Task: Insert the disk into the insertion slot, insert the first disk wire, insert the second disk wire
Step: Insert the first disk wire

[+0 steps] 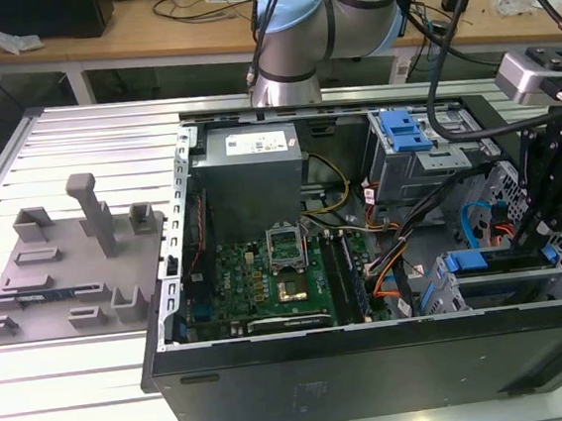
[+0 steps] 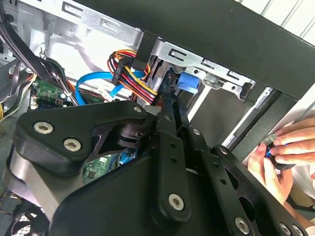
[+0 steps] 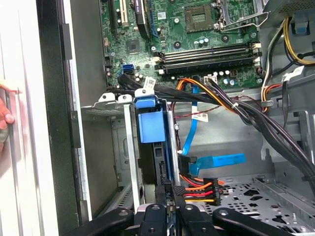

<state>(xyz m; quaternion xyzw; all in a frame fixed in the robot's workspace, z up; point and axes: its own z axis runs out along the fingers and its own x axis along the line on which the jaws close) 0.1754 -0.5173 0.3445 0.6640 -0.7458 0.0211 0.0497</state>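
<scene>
Gripper low at the rear edge of the seated disk.
Black plug of the first disk wire sits right at the gripper, not lined up to plug in; gripped or not, I cannot tell. Behind it, the disk fills the insertion slot; second disk wire hangs just beside, seemingly unplugged.

The disk wears smooth blue plastic, the insertion slot matt sheet metal.

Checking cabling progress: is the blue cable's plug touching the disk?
Cannot tell. In the first wrist view the blue cable's plug sits close beside the disk, but the insertion slot's rail hides any contact.
</scene>
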